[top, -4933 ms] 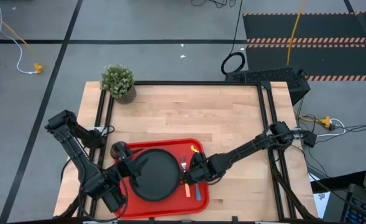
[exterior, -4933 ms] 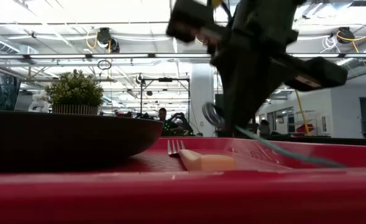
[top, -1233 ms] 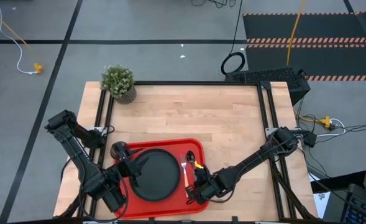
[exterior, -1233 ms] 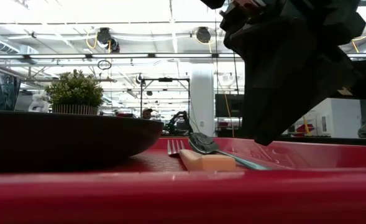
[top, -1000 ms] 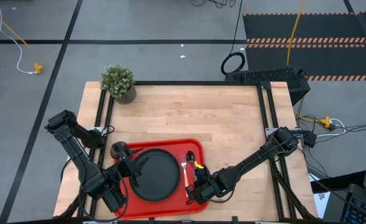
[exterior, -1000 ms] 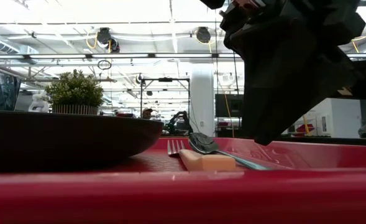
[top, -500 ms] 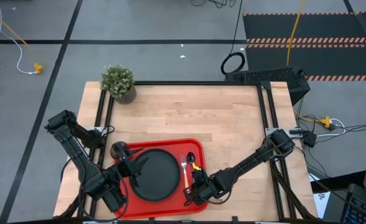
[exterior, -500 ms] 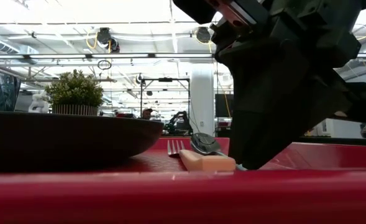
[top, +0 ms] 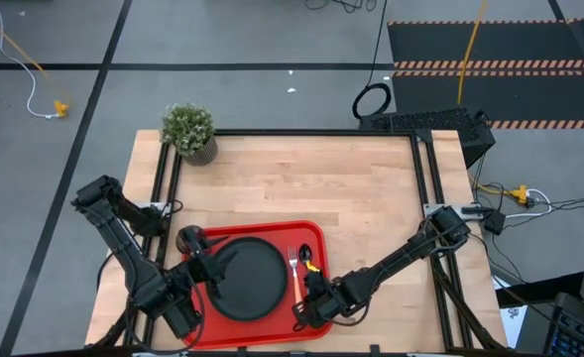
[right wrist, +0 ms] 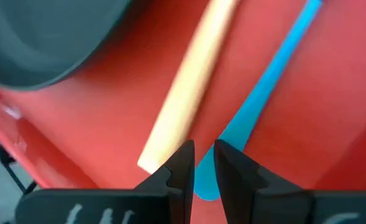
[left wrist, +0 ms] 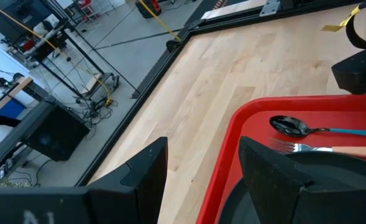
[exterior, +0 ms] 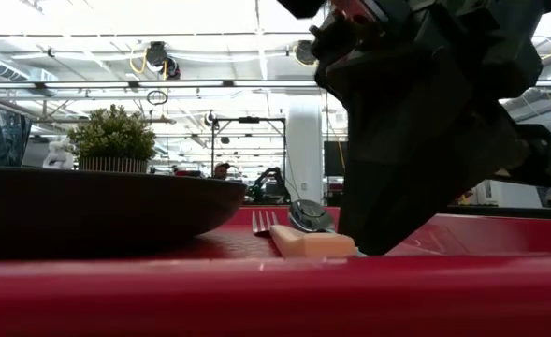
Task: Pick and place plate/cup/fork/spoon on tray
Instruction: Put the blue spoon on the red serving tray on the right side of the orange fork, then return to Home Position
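The red tray (top: pixel 316 238) lies at the table's near edge. The black plate (top: pixel 247 281) sits on it. The orange-handled fork (top: pixel 294 278) and the blue-handled spoon (left wrist: pixel 288 126) lie side by side on the tray, right of the plate. A dark round cup (top: pixel 186 239) stands at the tray's far left corner. My right gripper (top: pixel 304 309) is low over the tray's near right part, shut on the spoon. My left gripper (top: pixel 217 266) hangs open over the plate's left rim, its fingers (left wrist: pixel 145 177) wide apart. My right gripper pinches the spoon's blue handle (right wrist: pixel 232 127) near its free end, between its two fingers (right wrist: pixel 181 165). The fingers come from above and the near side, roughly along the handle. The spoon's bowl (exterior: pixel 310 215) rests on the tray beside the fork's tines (exterior: pixel 263 221).
A potted green plant (top: pixel 189 131) stands at the table's far left corner. Bare wood (top: pixel 301 183) stretches beyond the tray and to its right. Black rails (top: pixel 425 169) run along the table's edges.
My right gripper has shifted a little toward the table's near edge, staying low over the tray. The spoon's handle end has gone with it toward the fork's handle, while the bowl has come down onto the tray by the tines.
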Controlling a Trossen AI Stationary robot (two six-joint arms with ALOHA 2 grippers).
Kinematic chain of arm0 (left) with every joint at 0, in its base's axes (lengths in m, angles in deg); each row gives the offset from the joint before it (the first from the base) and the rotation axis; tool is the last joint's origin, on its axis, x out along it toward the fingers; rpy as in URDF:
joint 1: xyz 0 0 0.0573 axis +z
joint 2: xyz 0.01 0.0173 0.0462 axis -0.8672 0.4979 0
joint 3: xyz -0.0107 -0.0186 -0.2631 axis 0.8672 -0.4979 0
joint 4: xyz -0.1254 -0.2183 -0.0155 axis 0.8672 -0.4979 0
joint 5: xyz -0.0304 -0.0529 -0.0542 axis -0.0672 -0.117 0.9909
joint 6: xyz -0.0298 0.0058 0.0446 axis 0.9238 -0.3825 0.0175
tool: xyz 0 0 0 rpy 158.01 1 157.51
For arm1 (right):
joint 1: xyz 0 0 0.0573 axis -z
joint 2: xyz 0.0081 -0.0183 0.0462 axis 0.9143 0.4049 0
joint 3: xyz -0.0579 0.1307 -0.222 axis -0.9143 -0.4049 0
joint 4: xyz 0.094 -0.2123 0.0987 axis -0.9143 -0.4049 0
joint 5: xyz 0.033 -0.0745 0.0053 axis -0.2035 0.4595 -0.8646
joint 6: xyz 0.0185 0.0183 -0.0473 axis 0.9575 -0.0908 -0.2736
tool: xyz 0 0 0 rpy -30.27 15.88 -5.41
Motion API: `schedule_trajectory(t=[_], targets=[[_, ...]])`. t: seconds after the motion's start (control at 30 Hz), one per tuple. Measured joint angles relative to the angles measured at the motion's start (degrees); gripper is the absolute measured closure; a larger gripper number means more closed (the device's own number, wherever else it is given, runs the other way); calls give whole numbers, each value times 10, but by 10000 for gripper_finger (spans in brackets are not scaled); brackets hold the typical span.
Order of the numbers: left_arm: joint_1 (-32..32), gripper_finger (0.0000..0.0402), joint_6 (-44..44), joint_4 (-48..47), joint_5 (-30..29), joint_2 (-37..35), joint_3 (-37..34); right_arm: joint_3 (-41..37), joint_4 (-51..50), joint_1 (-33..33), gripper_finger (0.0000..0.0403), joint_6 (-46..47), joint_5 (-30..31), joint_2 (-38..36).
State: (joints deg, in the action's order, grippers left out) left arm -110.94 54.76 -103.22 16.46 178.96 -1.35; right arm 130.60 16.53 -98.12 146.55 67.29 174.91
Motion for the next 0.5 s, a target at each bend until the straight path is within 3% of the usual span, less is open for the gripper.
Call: schedule_trajectory(t=[0.27, 0.5], targets=[[-15, 202, -17, -2, 1, 0, 1, -1, 0, 2, 351, -166, 0, -55], [-27, 202, -21, -2, 1, -25, 1, 0, -7, 0, 351, -464, 48, -144]])
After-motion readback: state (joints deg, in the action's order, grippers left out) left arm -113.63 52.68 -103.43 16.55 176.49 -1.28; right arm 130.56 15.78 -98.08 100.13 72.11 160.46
